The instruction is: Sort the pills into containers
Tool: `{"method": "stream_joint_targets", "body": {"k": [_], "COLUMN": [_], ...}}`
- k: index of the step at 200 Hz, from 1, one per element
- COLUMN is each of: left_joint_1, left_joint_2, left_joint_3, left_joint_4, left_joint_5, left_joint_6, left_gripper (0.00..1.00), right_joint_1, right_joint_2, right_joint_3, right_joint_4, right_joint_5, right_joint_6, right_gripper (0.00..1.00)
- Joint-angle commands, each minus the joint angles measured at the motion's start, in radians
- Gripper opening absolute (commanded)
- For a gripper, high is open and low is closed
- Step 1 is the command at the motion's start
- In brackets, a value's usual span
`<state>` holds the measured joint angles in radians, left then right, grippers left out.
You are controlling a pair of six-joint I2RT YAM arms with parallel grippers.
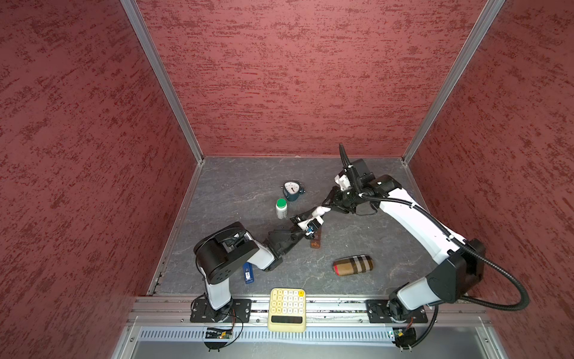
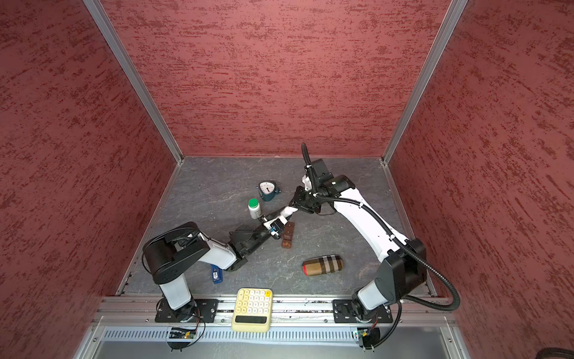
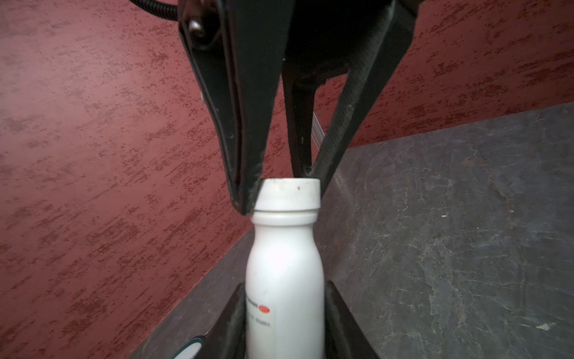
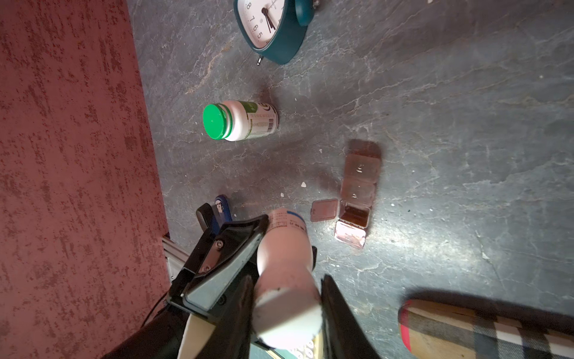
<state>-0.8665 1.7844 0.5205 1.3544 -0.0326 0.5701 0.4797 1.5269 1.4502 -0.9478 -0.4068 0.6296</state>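
A white bottle [image 1: 321,211] hangs tilted above the table between my two grippers. My left gripper [image 3: 285,298] is shut on its body, one finger on each side. My right gripper [image 4: 287,298] is shut on its white cap [image 3: 289,194], a finger pressing each side. In both top views the grippers meet mid-table, the left gripper [image 1: 310,215] lower left and the right gripper [image 1: 330,205] upper right. The containers [image 4: 357,192], a brown strip of compartments, lie on the table just below the bottle. One lid [image 4: 324,210] is folded open. No pills are in view.
A green-capped white bottle [image 1: 281,208] and a teal clock [image 1: 293,190] stand left of the grippers. A tan plaid case [image 1: 353,264] lies front right. A yellow calculator [image 1: 287,309] sits on the front rail, and a blue object [image 1: 248,273] lies under the left arm.
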Motion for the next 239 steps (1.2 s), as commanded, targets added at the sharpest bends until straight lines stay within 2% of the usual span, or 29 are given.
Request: {"method": "stream_joint_targets", "body": {"k": [1,25,48,72,118,160,198,239], "left_joint_1": [0.06,0.124,0.17,0.191,0.202,0.204,0.206,0.206], "left_joint_2": [-0.091,-0.17,-0.198,-0.217,-0.231,-0.227,-0.263,-0.364], "left_joint_3": [-0.002,0.017,0.015,0.011,-0.003,-0.027,-0.077,-0.134], "left_joint_4": [-0.107,-0.267,-0.31,-0.358,-0.386,-0.34,-0.312,-0.354], "left_joint_5": [0.219,0.46,0.599,0.664,0.7,0.677,0.612,0.568], "left_joint_6": [-0.153,-0.247,-0.304,-0.314,-0.312,-0.331,-0.332,-0.332], "left_gripper": [0.0,0.0,0.0,0.0,0.0,0.0,0.0,0.0], "right_joint_1": [-0.006,-0.006,-0.004,-0.004,-0.004,-0.008,-0.056,-0.089], "right_joint_2": [-0.012,-0.03,-0.063,-0.113,-0.146,-0.129,-0.085,0.01], "right_joint_3": [0.041,0.022,-0.026,-0.075,-0.097,-0.061,-0.034,-0.122], "right_joint_4": [-0.087,-0.123,-0.104,-0.075,-0.058,-0.064,-0.061,0.011], "right_joint_5": [-0.017,-0.02,-0.034,-0.05,-0.033,0.017,0.138,0.299], "right_joint_6": [-0.182,-0.348,-0.47,-0.576,-0.709,-0.659,-0.549,-0.444], "right_gripper": [0.21,0.21,0.23,0.24,0.21,0.22,0.23,0.24]}}
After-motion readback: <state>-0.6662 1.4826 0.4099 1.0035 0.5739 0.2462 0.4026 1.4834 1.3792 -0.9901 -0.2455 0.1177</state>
